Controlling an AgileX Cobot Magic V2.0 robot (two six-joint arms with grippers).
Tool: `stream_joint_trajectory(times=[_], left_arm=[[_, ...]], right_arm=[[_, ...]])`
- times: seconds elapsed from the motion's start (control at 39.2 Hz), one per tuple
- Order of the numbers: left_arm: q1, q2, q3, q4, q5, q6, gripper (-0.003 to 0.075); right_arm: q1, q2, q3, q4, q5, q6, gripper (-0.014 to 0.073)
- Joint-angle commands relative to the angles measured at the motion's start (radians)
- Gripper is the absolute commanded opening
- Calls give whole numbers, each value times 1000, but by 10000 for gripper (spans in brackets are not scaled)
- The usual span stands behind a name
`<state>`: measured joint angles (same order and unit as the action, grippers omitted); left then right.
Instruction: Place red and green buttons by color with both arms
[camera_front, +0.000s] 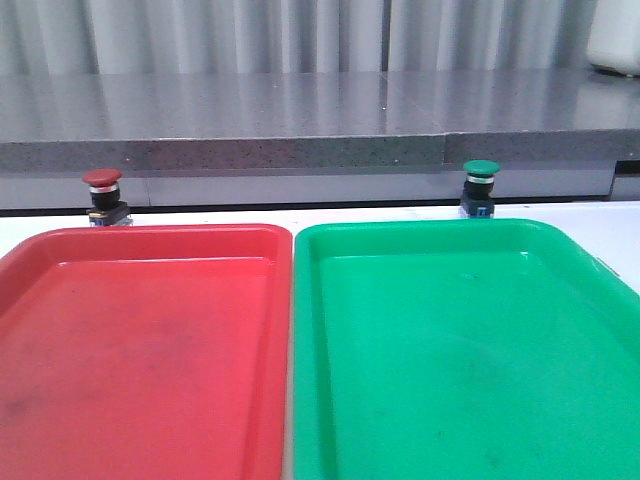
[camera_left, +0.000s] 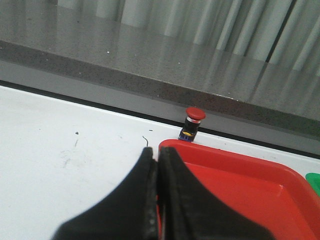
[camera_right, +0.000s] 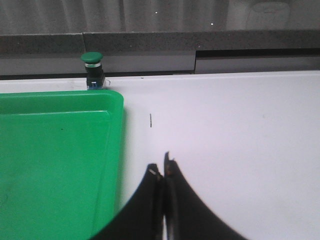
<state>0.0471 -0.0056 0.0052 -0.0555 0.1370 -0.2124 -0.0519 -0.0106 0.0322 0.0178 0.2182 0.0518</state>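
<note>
A: Why does each button stand behind a tray?

B: I think it is for sorting. The dark red mushroom-cap push button (camera_front: 102, 194) stands upright on the white table (camera_right: 235, 125), just behind the flat red plastic tray (camera_front: 140, 350). The green mushroom-cap push button (camera_front: 481, 186) stands behind the flat green plastic tray (camera_front: 460, 350).

A: How many things?

B: Two buttons, two trays, nothing inside them.

A: And the claws?

B: The left black gripper (camera_left: 156, 165) and the right black gripper (camera_right: 163, 172) have fingers pressed together, holding nothing.
</note>
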Motion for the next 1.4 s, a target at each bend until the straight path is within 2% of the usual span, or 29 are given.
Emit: stream_joint_trajectory(times=[0.0, 1.05, 1.22, 1.38], left_arm=[[1, -16, 23, -7, -80, -2, -20], [1, -16, 23, -5, -86, -2, -20], [1, -16, 23, -5, -171, -2, -20], [1, -16, 19, -5, -393, -2, -20]], right_arm=[[-6, -16, -11, -6, -86, -3, -58], [-6, -16, -11, -6, -106, -3, -58], [-6, -16, -12, -6, -141, -3, -58], [-6, -16, -68, -6, -145, -3, -58]])
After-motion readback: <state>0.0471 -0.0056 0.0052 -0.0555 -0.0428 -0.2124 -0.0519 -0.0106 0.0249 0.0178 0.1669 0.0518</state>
